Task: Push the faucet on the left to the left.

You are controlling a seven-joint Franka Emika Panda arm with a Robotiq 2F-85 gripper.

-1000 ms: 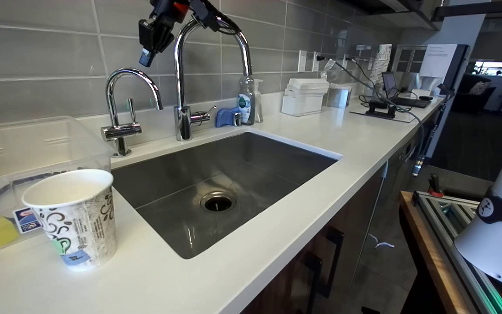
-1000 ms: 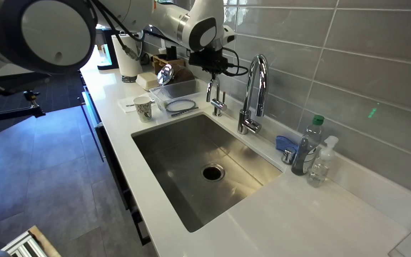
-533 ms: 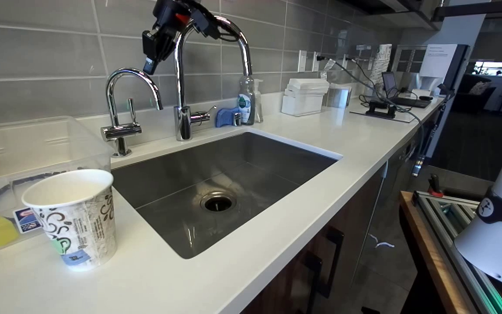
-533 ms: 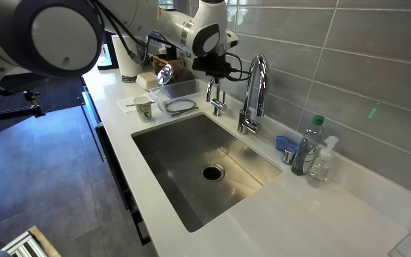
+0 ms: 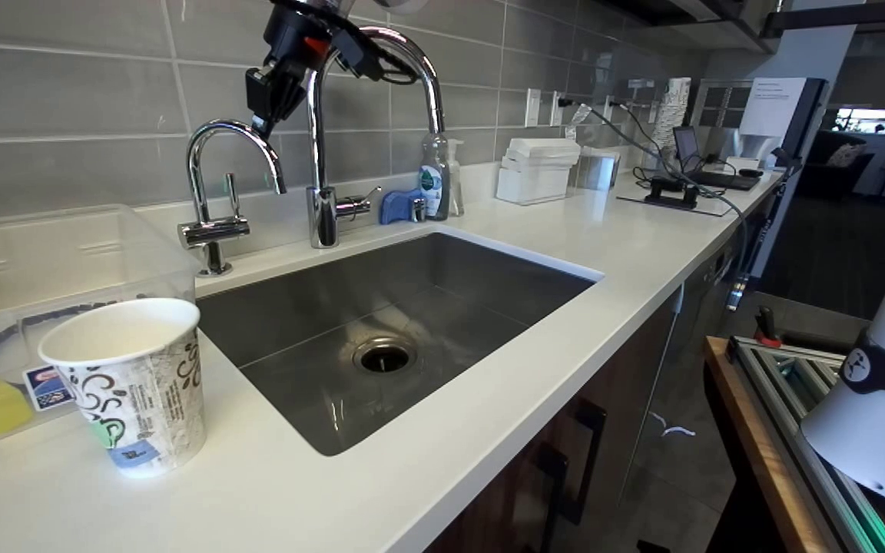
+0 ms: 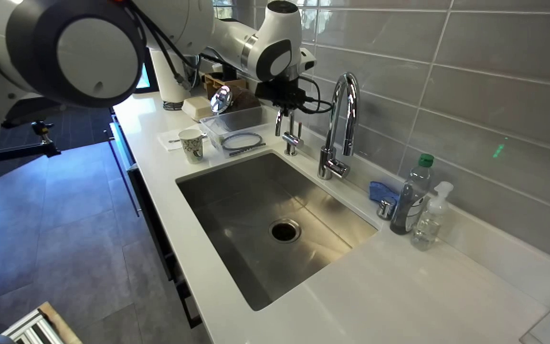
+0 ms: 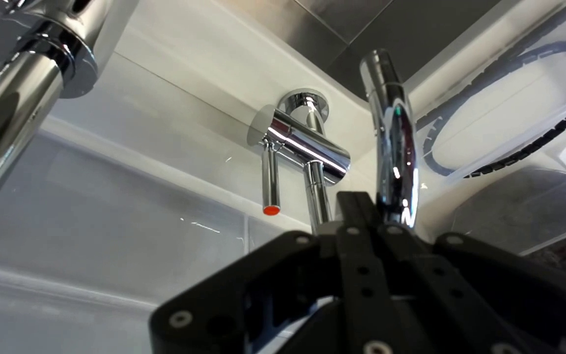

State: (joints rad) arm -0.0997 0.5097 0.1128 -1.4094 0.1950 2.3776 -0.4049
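The small chrome gooseneck faucet (image 5: 213,231) stands at the sink's back edge, also in an exterior view (image 6: 292,139). In the wrist view, its body (image 7: 307,145), red-tipped lever (image 7: 270,179) and curved spout (image 7: 395,152) show. My gripper (image 5: 260,125) points down at the top of the spout in an exterior view. In the wrist view, my gripper (image 7: 359,199) is shut with nothing between its fingers, just left of the spout. I cannot tell whether it touches the spout. My gripper hides the top of the spout in an exterior view (image 6: 285,109).
The taller high-arc chrome faucet (image 5: 325,219) stands close beside my gripper, also in the wrist view (image 7: 13,113). A clear plastic bin (image 6: 215,138) and a paper cup (image 5: 131,384) stand on the counter. A tiled wall (image 5: 66,92) rises behind. Soap bottles (image 6: 411,200) stand farther along.
My gripper has moved down and slightly toward the small faucet, from above it to the top of its spout. Whether the spout has shifted slightly I cannot tell.
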